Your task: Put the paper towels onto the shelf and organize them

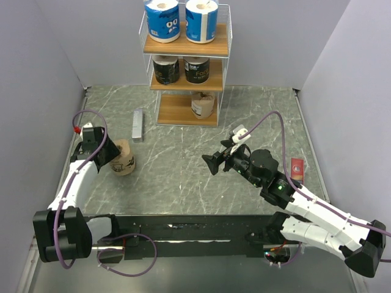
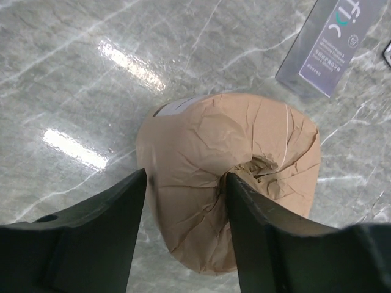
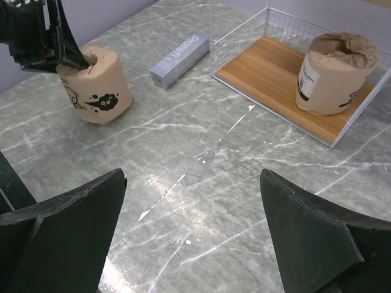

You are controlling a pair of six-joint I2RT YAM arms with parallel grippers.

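Your left fingers (image 2: 104,232) were closing on the kraft roll's core wall, the roll seemingly bound for the gap on the shelf (image 1: 175,110); your right fingers (image 3: 67,226) hung spread, empty.

Two slender robot arms. The left arm (image 1: 76,180) has glossy white shell links joined by black cylindrical joint housings, with a boxy black base (image 1: 58,235) by the near left corner of the bench (image 1: 183,183). A thin purple cable (image 1: 90,110) loops along it, tipped with a small red connector (image 1: 76,129). The right arm (image 1: 317,210) matches: white links and round black motor housings, one showing a tiny green light (image 1: 282,187), plus a second purple cable (image 1: 276,112) and a white block (image 1: 240,132) near the wrist. The left pincer (image 1: 116,154) and right pincer (image 1: 211,163) are matte black, with broad wedge-shaped fingers (image 3: 317,238) tapering to blunt tips.
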